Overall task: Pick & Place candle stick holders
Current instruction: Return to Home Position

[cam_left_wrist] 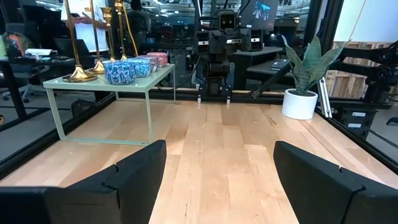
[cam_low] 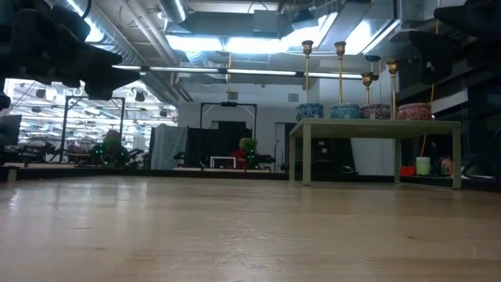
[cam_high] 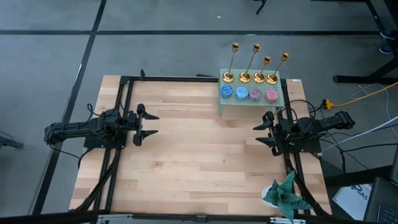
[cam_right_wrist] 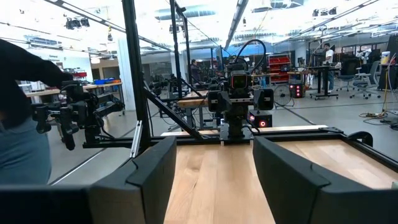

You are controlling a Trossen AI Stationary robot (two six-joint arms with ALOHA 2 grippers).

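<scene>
Wood planking covers the table point(cam_high: 193, 165), the biggest thing in the high view, framed by dark rails along both sides.

Both arms are raised at the table's edges, facing each other across bare boards. The left gripper point(cam_high: 154, 124) sits at the left edge about halfway along the table, its two fingers spread apart with nothing between them. The right gripper point(cam_high: 255, 135) sits at the right edge, just beside the shelf's front corner but not touching it. Its fingers are spread wide too, holding nothing. Each wrist view shows dark pads well apart, with open table between them.

A pale green shelf point(cam_high: 250, 109) stands on thin legs at the table's far right corner. A green leafy plant point(cam_high: 285, 193) in a white pot sits at the near right corner.

All four candle stick holders point(cam_high: 244, 76) stand upright on the shelf in one row along its back edge, round bases close together. In the low view, the two taller ones are on the left and the two shorter on the right.

Four small round candles point(cam_high: 240, 93) line the shelf's front edge, one before each holder: blue, light blue, purple and pink.
</scene>
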